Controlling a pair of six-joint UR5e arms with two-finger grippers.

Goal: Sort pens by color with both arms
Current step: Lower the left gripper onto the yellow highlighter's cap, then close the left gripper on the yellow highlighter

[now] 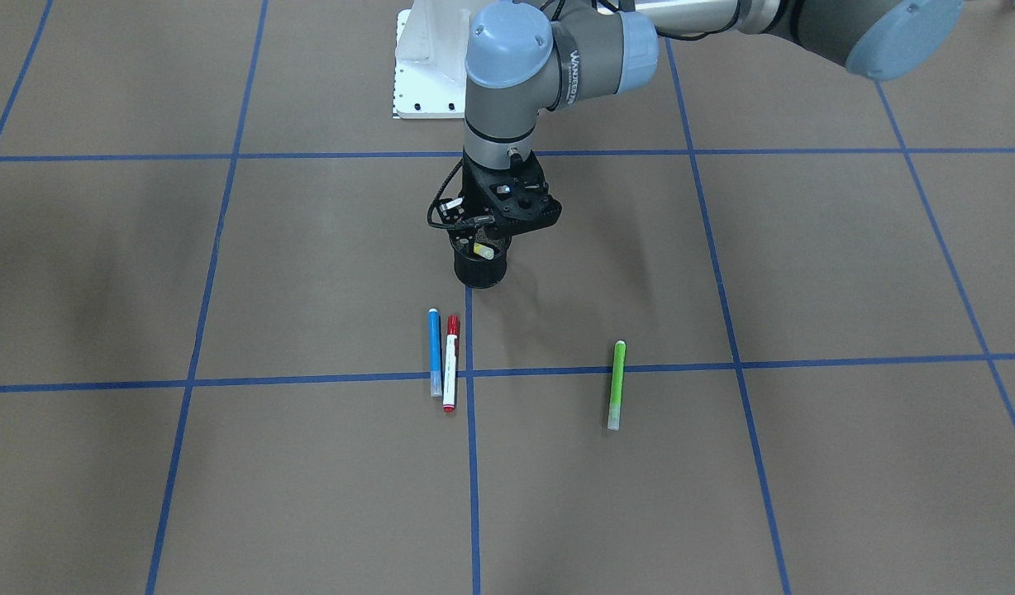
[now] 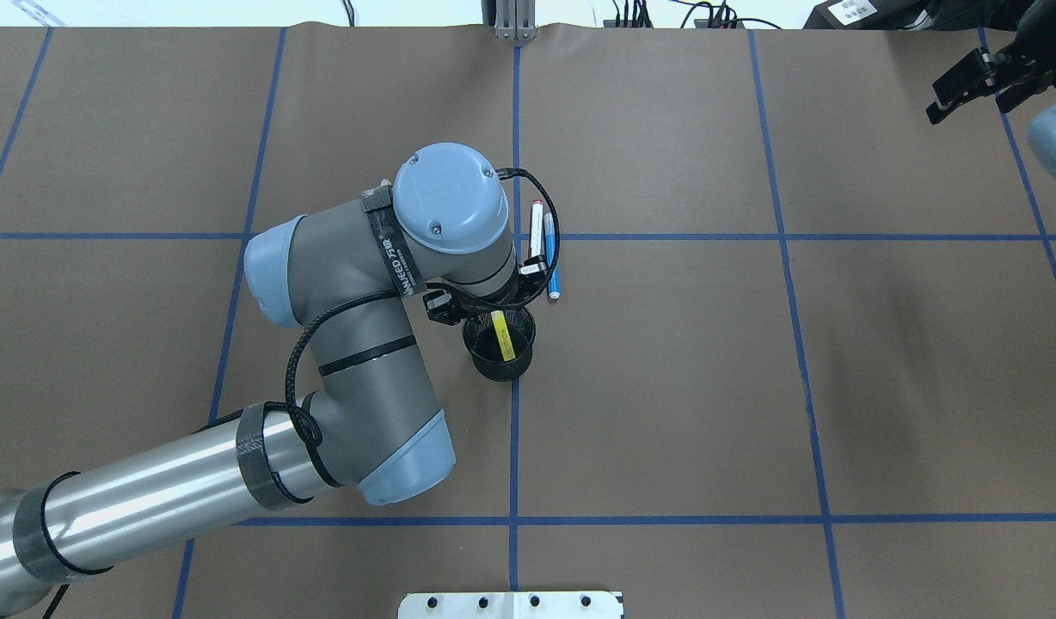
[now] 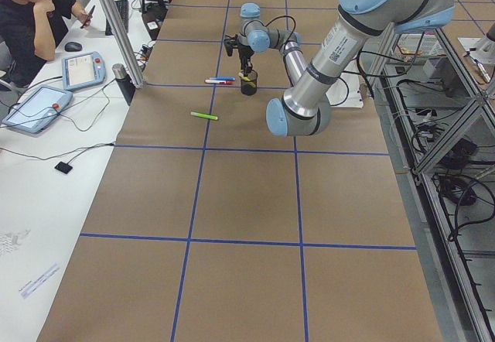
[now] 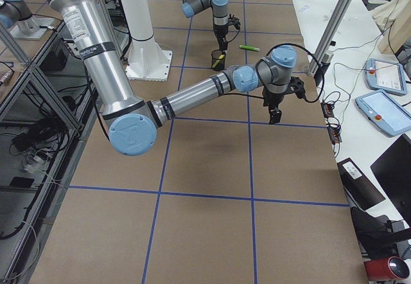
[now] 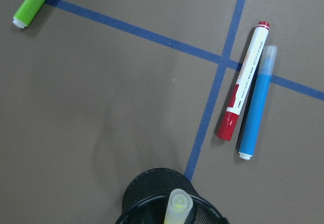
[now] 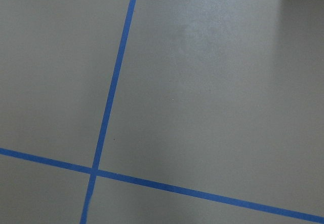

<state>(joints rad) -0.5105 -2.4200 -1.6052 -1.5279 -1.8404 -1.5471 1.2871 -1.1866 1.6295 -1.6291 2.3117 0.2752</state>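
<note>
Overhead exterior view: left claw (image 1: pixel 483 248) is hovering over the black mesh cup (image 2: pixel 485 361), its spread impossible to tell, neon yellow pen (image 2: pixel 502 335) leaning inside. Nearby, blue pen (image 1: pixel 435 352) and red-ended pen (image 1: pixel 450 364) are lying together, neon green pen (image 1: pixel 617 385) apart. Elsewhere, right claw (image 2: pixel 975 90) is seemingly hanging open.

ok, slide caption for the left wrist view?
Yellow pen in the black mesh cup; red-ended pen and blue pen lie side by side on the table beyond it, green pen apart.
</note>
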